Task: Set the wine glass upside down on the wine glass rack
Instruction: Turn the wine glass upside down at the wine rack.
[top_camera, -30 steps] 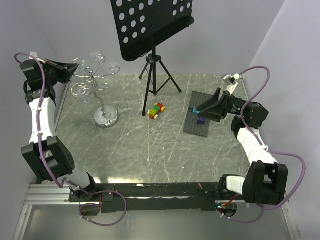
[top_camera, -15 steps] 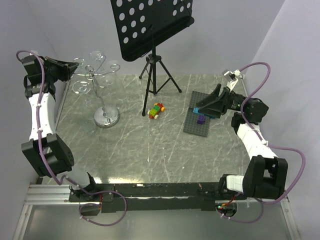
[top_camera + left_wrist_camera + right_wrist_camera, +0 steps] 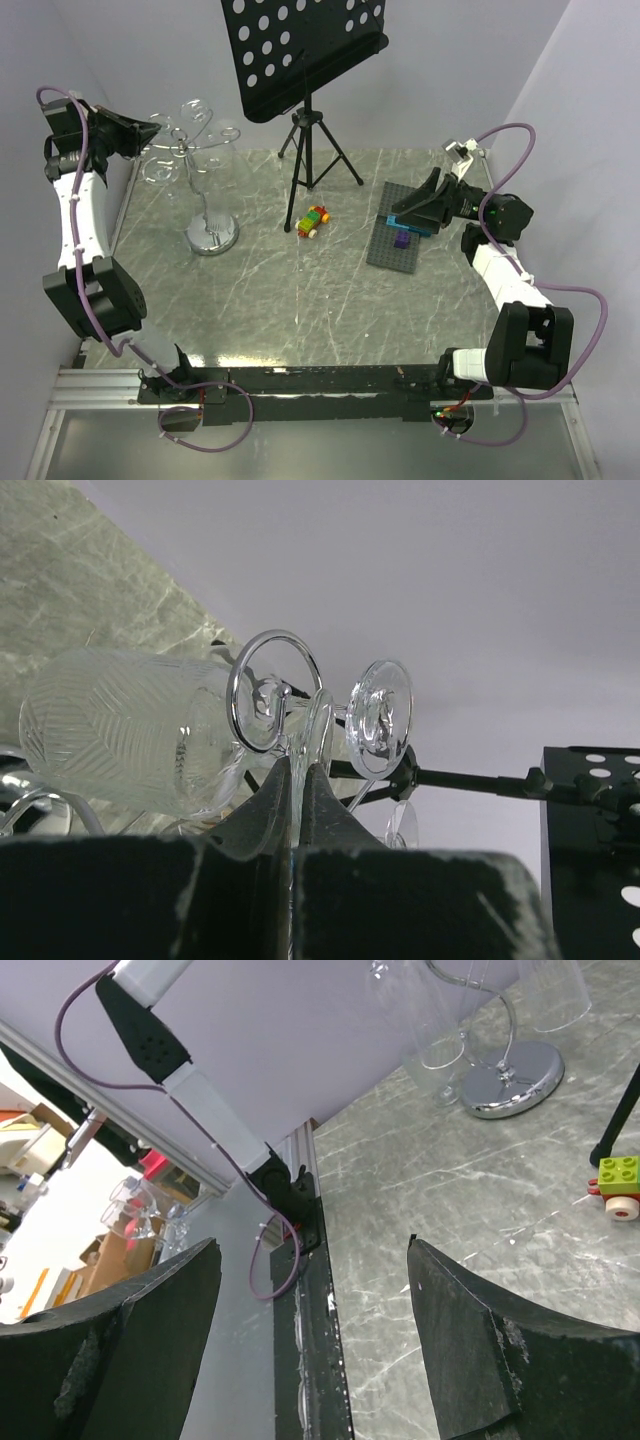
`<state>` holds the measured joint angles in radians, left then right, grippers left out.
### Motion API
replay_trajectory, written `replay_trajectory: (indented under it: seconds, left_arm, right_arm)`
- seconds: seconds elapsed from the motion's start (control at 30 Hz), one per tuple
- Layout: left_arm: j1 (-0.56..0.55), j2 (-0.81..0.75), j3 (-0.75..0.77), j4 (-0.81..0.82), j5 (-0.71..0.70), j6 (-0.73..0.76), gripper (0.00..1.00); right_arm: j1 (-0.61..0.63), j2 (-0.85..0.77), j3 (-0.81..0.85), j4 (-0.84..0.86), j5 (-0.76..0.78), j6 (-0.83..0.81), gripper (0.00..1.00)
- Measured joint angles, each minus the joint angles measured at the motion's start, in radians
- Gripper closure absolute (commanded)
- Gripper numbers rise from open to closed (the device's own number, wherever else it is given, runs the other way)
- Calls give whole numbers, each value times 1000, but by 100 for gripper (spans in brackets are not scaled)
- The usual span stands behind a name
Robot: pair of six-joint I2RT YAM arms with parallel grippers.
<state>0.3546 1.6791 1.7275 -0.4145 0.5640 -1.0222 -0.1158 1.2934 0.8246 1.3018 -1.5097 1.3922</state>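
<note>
Left pincer [image 3: 297,772] was clamped shut on the thin round foot of the clear ribbed wine glass [image 3: 120,745]. The glass was upside down, its stem through a curled hook of the silvery chrome wire rack [image 3: 212,237] at the far left of the grey marbled bench [image 3: 300,300]. A second glass foot [image 3: 380,718] sat just beside. Right pincer [image 3: 312,1300] gaped open and empty by one grey studded baseplate [image 3: 385,255] (two bricks on it: one purple brick [image 3: 401,240], one blue brick [image 3: 405,221]). One black perforated music stand [image 3: 300,45] stood behind, and one small colourful toy car [image 3: 314,221] sat mid-bench.
</note>
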Motion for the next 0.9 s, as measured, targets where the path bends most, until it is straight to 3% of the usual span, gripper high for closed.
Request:
replay_trajectory:
  seconds: [0.37,0.9]
  left_arm:
    - [11,-116,-133,19,14,-3,99]
    - [25,-104,-116,8,27,-8,99]
  right_arm:
    - [0,6,0,0,0,-4,19]
    - [5,6,0,0,0,-7,19]
